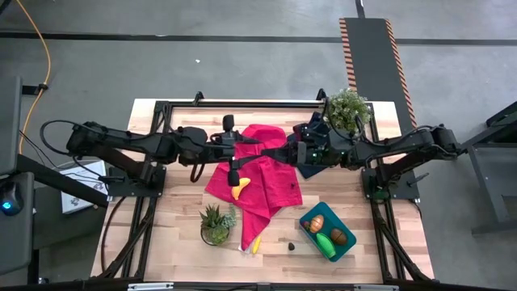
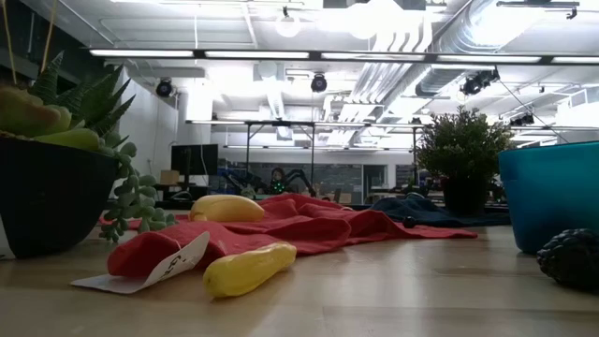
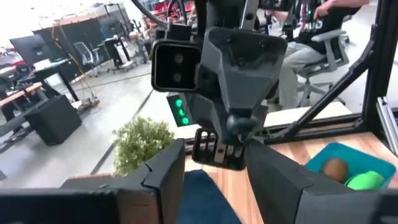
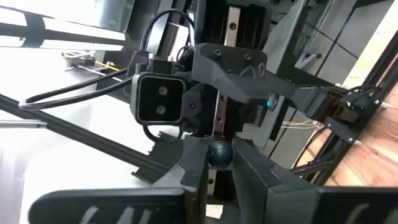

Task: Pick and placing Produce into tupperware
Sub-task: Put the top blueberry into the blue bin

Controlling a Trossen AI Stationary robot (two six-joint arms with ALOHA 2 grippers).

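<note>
Grippers meet over the red cloth (image 1: pixel 258 174).
Left gripper (image 3: pixel 214 171) half open, empty; right gripper (image 4: pixel 219 163) pinches a small dark ball (image 4: pixel 219 154).

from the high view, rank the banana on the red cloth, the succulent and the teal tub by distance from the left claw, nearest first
1. Banana on the red cloth, just in front of the left claw.
2. Succulent, further toward the table's front edge.
3. Teal tub, far off at the front right.
</note>
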